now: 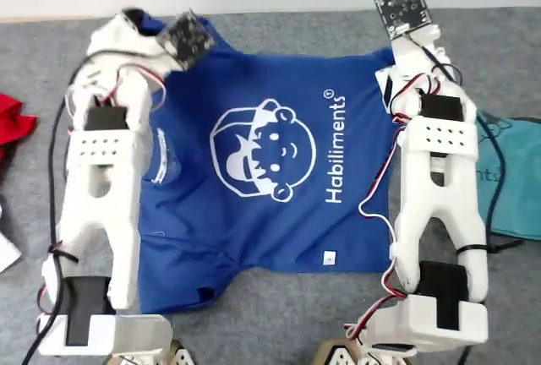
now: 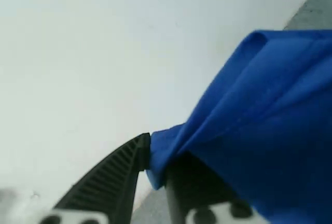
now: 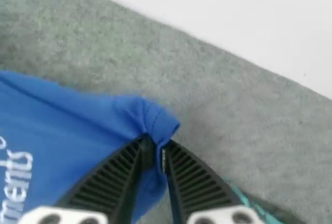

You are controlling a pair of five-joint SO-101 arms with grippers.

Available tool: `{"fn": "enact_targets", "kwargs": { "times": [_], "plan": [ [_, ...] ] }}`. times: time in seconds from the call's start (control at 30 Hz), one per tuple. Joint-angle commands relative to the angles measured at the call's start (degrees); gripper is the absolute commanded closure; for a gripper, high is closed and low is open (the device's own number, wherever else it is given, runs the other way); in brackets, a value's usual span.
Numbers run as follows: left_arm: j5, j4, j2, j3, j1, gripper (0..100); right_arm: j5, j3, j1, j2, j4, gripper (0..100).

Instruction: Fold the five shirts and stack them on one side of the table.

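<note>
Mostly flat blue shirt (image 1: 270,230), white cartoon print, far corners pinched

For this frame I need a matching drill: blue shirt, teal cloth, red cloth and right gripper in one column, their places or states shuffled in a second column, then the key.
1. blue shirt
2. teal cloth
3. red cloth
4. right gripper

A. at the high view's edge, beside the left arm
B. shut on a corner of the blue shirt
C. spread flat, white print facing up
D. at the high view's edge, beside the right arm

Pairs: 1-C, 2-D, 3-A, 4-B
</note>
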Motion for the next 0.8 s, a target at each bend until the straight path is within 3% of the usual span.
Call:
{"fn": "enact_targets", "kwargs": {
  "times": [0.0,0.27,0.5,0.77],
  "plan": [
    [0.8,16.3,-0.6,-10.4,0.5,100,0.7,-0.7,-0.8,-6.3,5.0,98.7],
    [-0.2,49.9,-0.6,-22.7,2.0,100,4.4,-0.7,-2.9,-10.2,21.8,98.7],
    [-11.5,73.9,0.1,-23.4,4.0,100,5.5,-0.7,-3.3,-10.2,35.4,98.7],
    [-15.8,74.5,-0.7,-14.9,1.3,100,9.0,-0.6,-2.9,-9.8,48.5,98.7]
  ]
}}
